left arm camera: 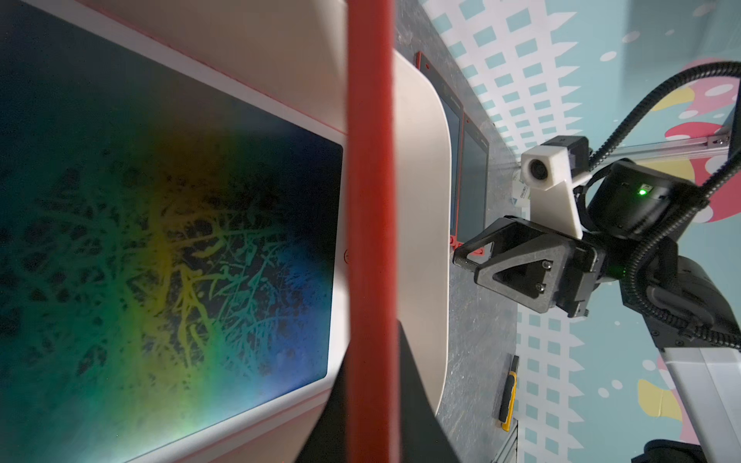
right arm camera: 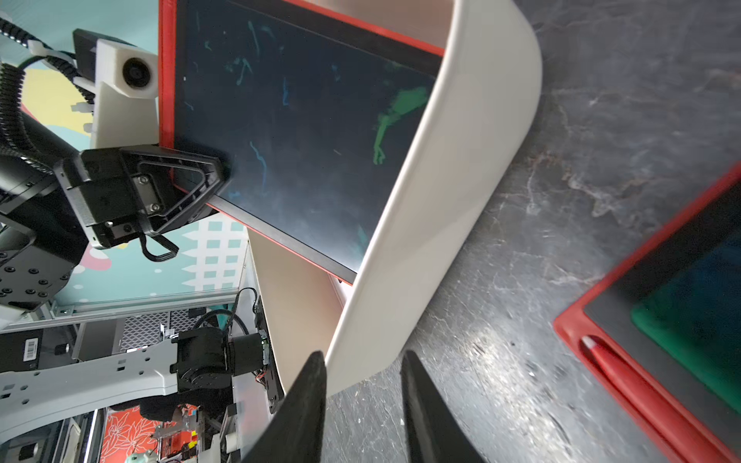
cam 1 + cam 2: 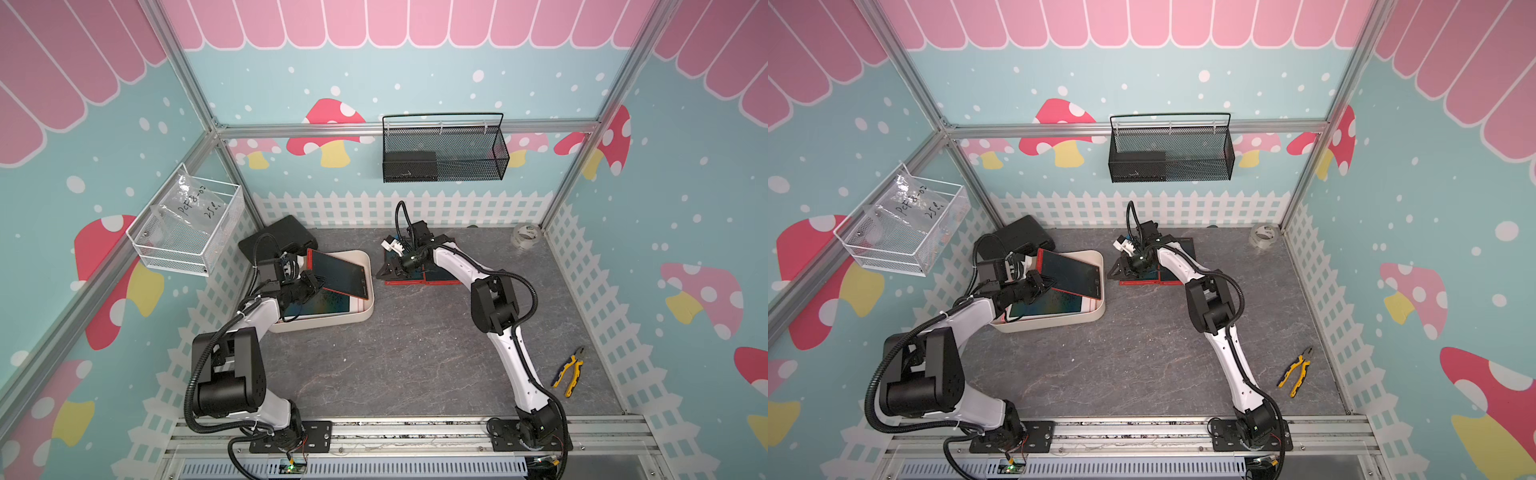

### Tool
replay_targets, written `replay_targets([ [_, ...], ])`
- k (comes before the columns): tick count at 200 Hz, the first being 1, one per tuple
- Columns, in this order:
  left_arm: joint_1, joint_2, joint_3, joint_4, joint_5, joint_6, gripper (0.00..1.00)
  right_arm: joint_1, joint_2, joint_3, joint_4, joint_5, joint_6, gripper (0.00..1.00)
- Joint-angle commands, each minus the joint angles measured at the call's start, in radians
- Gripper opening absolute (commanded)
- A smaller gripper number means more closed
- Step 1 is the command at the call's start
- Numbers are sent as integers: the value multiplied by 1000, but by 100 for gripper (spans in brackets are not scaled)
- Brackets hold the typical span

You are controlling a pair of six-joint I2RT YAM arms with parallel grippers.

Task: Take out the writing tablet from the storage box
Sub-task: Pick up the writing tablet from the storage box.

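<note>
Your left gripper (image 3: 319,283) is clamped tight on one edge of the red-framed writing tablet (image 3: 338,274). The tablet sits tilted inside the storage box (image 3: 328,325), above a pink tablet (image 3: 322,303) lying flat on the box floor. Your right gripper (image 3: 385,271) stands partly open and holds nothing, just beside the box, over two red tablets (image 3: 440,277) on the table (image 3: 395,353)
</note>
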Motion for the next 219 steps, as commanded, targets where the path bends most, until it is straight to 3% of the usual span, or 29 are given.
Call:
replay_targets([
  [1,34,-79,11,-5,0,-30,1,-15,-56,2,-35,20,-41,35],
  [49,64,-211,31,-85,-27,-109,2,-27,-128,-36,-62,53,12,39],
  [83,46,-307,10,-85,-129,-296,3,-28,-210,-64,-39,70,118,41],
  [138,-165,-407,-41,42,-425,-556,7,-28,-410,-406,373,-15,441,43],
  [159,-255,-381,-74,149,-528,-632,7,-30,-453,-492,432,-22,498,43],
  [193,-390,-317,-41,214,-661,-608,8,-32,-535,-648,615,-34,623,42],
  [219,-428,-255,-43,323,-677,-633,9,-32,-561,-719,696,-42,687,40],
])
